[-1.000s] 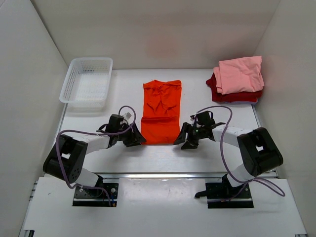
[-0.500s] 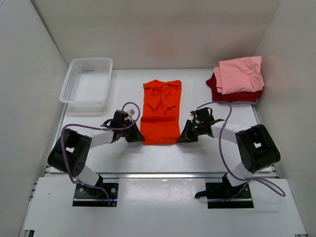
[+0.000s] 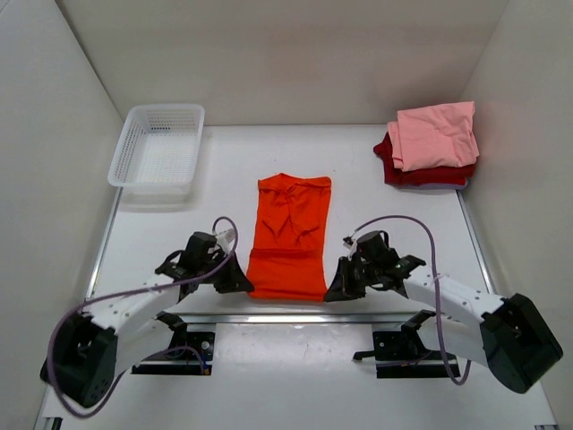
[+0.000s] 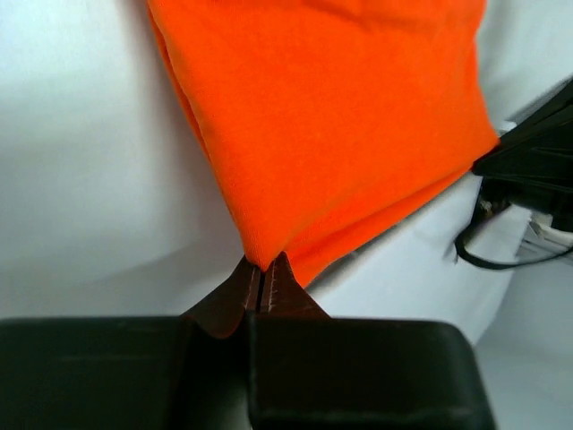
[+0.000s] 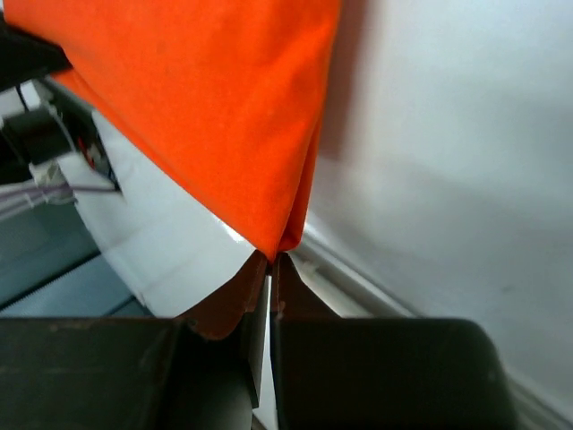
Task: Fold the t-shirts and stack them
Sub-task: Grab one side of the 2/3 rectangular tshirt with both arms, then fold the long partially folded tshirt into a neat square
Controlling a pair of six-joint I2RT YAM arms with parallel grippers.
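Near the table's point(image 3: 394, 224) front edge, the orange t-shirt point(image 3: 291, 235) now lies pulled closer to the arms. The left gripper point(image 3: 242, 285) and right gripper point(image 3: 333, 290) have clamped its near corners, probably lifted slightly, ready for a fold.

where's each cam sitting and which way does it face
Top external: above and behind, looking down on the table; left arm and right arm show, orange t-shirt between.
Left wrist: on the left arm, looking along the left gripper, shut on the t-shirt's corner.
Right wrist: same for the right gripper.
Shared: all three show the orange t-shirt.
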